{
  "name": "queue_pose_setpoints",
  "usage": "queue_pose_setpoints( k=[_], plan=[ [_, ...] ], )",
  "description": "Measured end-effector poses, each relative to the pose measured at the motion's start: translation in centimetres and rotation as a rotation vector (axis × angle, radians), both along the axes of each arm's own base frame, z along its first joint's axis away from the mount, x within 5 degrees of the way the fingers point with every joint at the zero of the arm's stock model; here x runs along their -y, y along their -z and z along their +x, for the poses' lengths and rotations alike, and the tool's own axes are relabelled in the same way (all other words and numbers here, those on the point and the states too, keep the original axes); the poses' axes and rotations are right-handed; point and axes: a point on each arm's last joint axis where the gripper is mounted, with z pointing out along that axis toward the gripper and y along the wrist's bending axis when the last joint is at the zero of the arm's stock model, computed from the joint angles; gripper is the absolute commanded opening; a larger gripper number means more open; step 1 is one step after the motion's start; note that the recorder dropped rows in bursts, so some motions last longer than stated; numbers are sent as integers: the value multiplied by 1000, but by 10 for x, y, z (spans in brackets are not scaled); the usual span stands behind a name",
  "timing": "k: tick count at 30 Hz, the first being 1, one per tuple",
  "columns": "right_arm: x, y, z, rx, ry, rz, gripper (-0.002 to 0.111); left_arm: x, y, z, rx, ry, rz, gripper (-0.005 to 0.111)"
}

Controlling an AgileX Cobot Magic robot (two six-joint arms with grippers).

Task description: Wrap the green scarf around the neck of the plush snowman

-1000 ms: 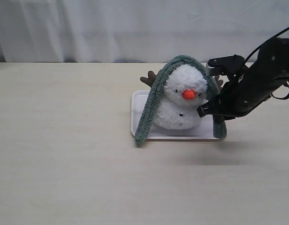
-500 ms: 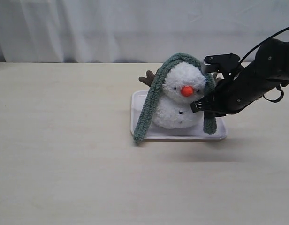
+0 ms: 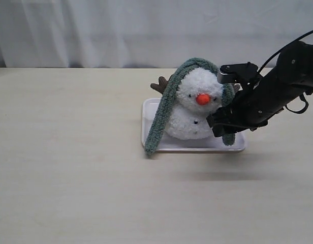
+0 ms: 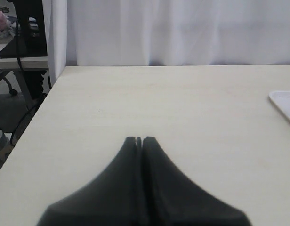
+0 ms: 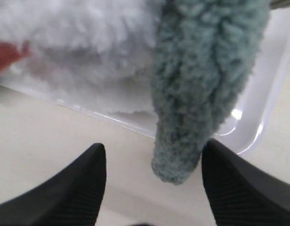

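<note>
Looking down my right gripper (image 5: 154, 147), I find its jaws spread with one tail of the green scarf (image 5: 201, 84) dangling between them, ungripped, its long axis running straight down the side of the plush snowman (image 3: 193, 114). The scarf drapes over the snowman's head, not its neck, both ends hanging past its body toward the white tray (image 3: 150, 109). It looks thick and fuzzy. My left gripper (image 4: 139, 140), pressed together, sits well away from the snowman, so the right arm is nearer.
</note>
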Motion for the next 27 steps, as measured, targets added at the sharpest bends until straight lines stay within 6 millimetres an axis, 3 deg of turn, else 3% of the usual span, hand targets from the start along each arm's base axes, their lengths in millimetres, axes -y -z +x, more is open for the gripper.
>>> queue_pose_setpoints(
  k=[2,4,7,9,13,17,21,27],
  plan=[
    [0,-6,-2,7,-8,1,60,0,0,0,0,0,0,0],
    [1,-14,-5,20,-18,2,71,0,0,0,0,0,0,0],
    [4,-38,-15,61,-51,-20,74,0,0,0,0,0,0,0],
    [7,-53,-23,76,-70,-38,70,0,0,0,0,0,0,0],
    [10,-87,-39,172,-84,-33,48,0,0,0,0,0,0,0],
    [13,-126,-48,399,-95,-14,46,0,0,0,0,0,0,0],
    [9,-132,-39,515,-115,17,46,0,0,0,0,0,0,0],
    [2,-115,-2,538,-100,18,46,0,0,0,0,0,0,0]
  ],
)
